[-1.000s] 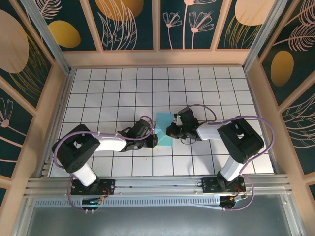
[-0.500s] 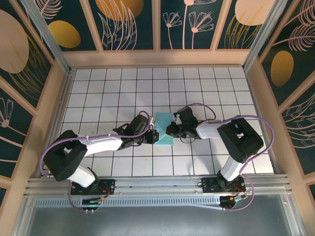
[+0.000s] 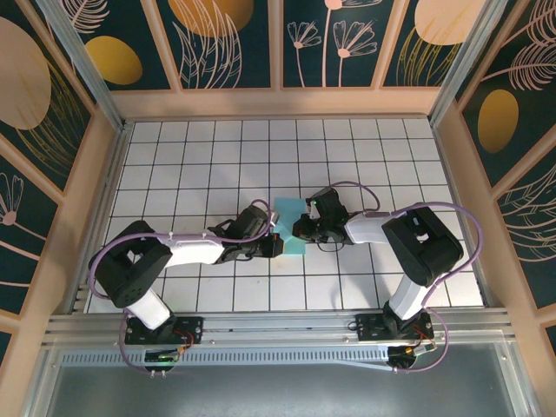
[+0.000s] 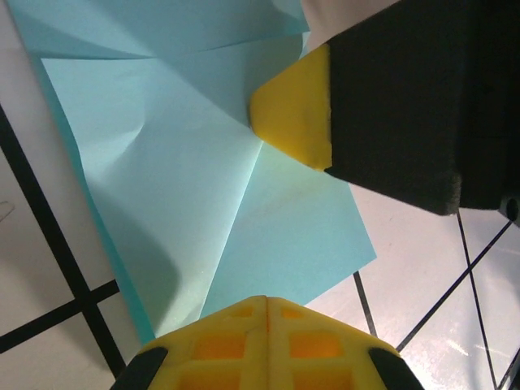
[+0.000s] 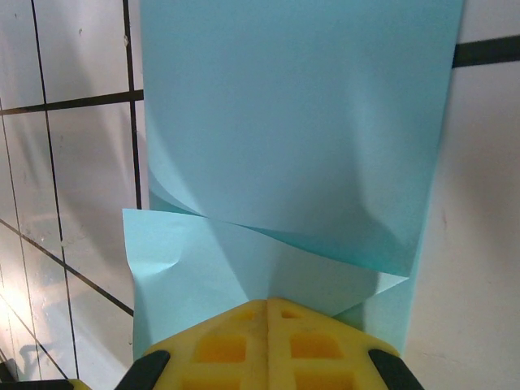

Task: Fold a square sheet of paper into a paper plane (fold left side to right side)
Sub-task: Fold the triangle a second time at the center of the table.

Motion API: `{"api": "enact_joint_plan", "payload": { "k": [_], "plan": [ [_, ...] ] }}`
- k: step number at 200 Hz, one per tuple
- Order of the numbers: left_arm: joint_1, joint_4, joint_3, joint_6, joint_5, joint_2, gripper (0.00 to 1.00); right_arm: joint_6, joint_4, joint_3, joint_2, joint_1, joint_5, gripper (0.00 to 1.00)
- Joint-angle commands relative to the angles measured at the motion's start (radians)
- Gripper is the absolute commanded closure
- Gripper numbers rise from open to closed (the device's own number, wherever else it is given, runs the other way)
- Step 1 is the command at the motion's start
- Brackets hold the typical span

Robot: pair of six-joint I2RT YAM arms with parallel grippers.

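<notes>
The left claw (image 3: 271, 246) is clenched, its yellow fingers pressed flat together with the tips at the near-left edge of the paper (image 3: 288, 211). I cannot tell whether a layer is nipped between them or the tips only bear down on it. The right claw (image 3: 300, 231) is clenched too. In its own wrist view its tips sit where two creased layers meet, and I cannot tell whether it grips them. One of its yellow fingertips rests on the sheet, just beyond the left claw.

Both arms reach low over the table (image 3: 208, 156) and meet at its middle. The left forearm runs rightward from an elbow near the left, and the right forearm runs leftward from an elbow near the right.

The paper lies mid-table between the claws, partly folded, one flap lapped over another.
</notes>
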Motion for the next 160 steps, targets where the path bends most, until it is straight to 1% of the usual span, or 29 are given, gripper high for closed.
{"api": "enact_joint_plan", "payload": {
  "k": [1, 160],
  "plan": [
    [0.008, 0.057, 0.013, -0.025, -0.012, 0.022, 1.00, -0.026, -0.090, 0.000, 0.048, 0.001, 0.048, 1.00],
    [0.021, 0.103, -0.020, -0.042, -0.023, 0.070, 1.00, -0.043, -0.099, -0.001, 0.052, 0.001, 0.046, 1.00]
  ]
}}
